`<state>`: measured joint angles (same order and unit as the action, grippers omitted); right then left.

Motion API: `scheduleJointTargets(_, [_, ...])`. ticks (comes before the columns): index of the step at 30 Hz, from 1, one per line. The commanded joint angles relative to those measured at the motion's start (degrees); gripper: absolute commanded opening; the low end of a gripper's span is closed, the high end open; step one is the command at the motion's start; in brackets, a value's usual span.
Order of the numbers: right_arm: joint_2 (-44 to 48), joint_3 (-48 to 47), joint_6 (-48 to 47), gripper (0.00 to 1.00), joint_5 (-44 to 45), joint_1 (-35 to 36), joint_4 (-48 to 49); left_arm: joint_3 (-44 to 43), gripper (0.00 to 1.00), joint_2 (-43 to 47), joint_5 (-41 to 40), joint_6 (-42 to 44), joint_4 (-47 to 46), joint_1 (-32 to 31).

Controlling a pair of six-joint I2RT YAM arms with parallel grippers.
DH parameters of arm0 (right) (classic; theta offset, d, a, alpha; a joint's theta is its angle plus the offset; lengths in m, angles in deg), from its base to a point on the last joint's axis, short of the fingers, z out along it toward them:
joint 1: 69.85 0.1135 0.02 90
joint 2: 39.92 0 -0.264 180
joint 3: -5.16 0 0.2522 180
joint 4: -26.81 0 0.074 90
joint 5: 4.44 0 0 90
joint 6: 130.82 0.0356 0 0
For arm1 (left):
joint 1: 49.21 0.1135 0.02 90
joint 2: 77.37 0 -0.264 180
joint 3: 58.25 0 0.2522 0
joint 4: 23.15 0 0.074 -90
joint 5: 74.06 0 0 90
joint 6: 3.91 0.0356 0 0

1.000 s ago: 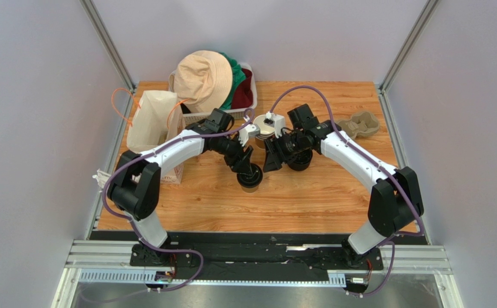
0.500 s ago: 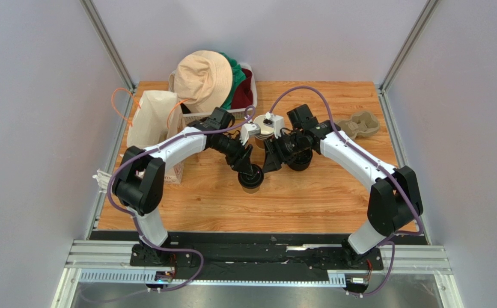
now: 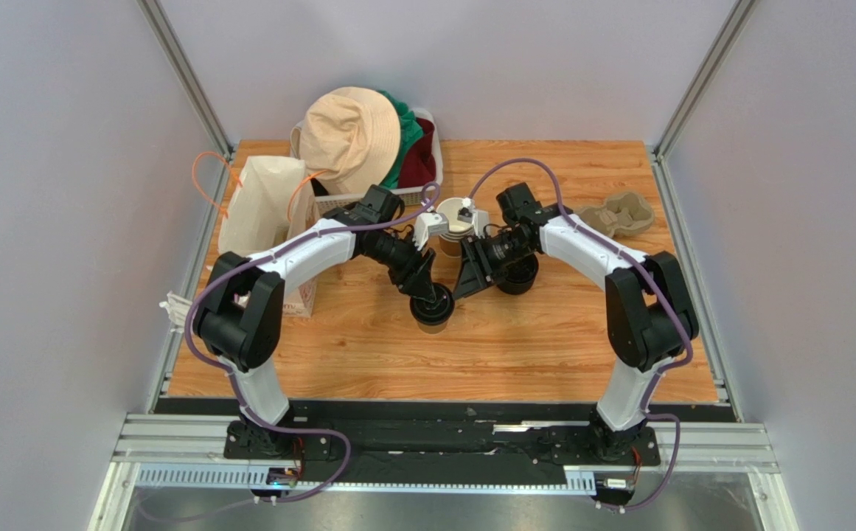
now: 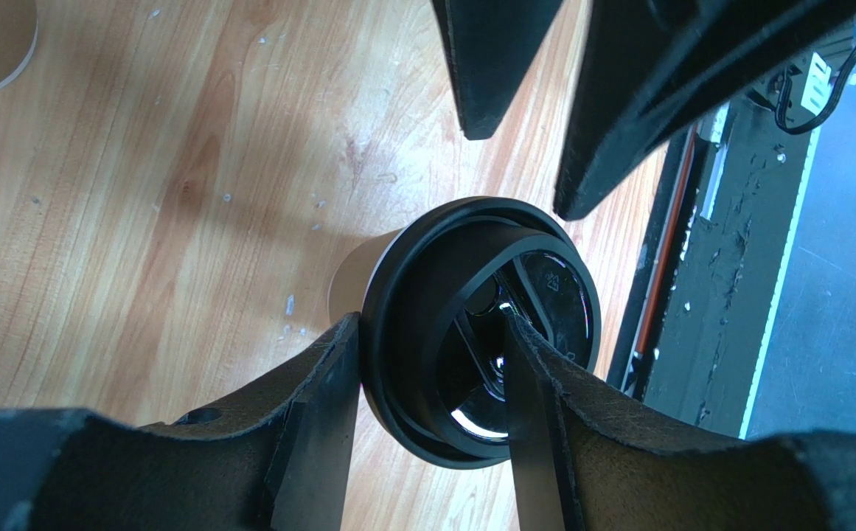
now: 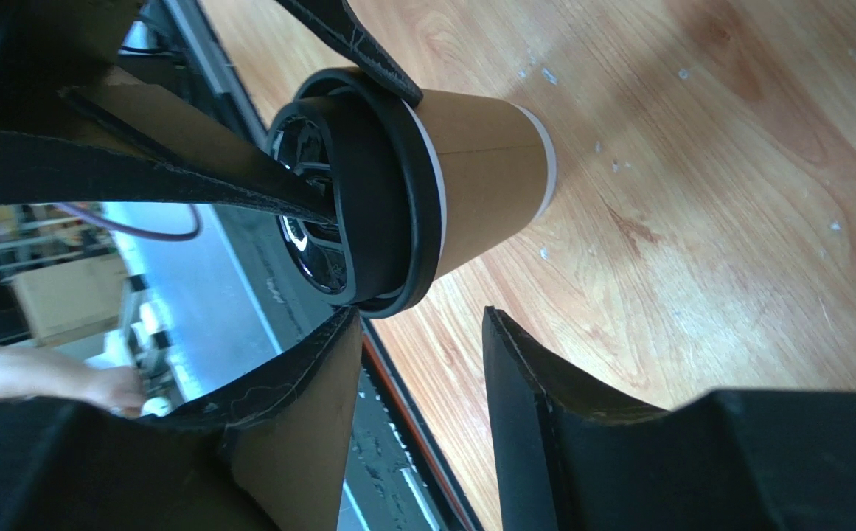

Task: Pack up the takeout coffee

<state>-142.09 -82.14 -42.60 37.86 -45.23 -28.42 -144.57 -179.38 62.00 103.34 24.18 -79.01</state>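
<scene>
While my L gripper (image 4: 427,332) pinches the lid (image 4: 432,249), prob. to seat it, the takeout coffee (image 3: 432,311) stands upright mid-desk (image 3: 532,343); R gripper (image 5: 421,318) is spread just beside its brown side, prob. to steady it.

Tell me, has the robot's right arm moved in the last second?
Yes. The right arm's elbow has swung left, away from the table's right edge, toward the middle.
</scene>
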Motion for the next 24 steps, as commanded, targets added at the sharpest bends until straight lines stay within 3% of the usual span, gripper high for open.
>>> scheduleJointTargets(1, [-2.07,-2.93,0.02,0.47,-9.51,-1.42,1.92,3.65,0.52,-3.71,-11.17,5.68,5.81,-0.52])
scheduleJointTargets(24, [-8.04,-3.89,3.71,0.36,-9.60,-1.33,5.88,4.26,0.51,-2.93,-11.70,5.33,5.02,-0.52])
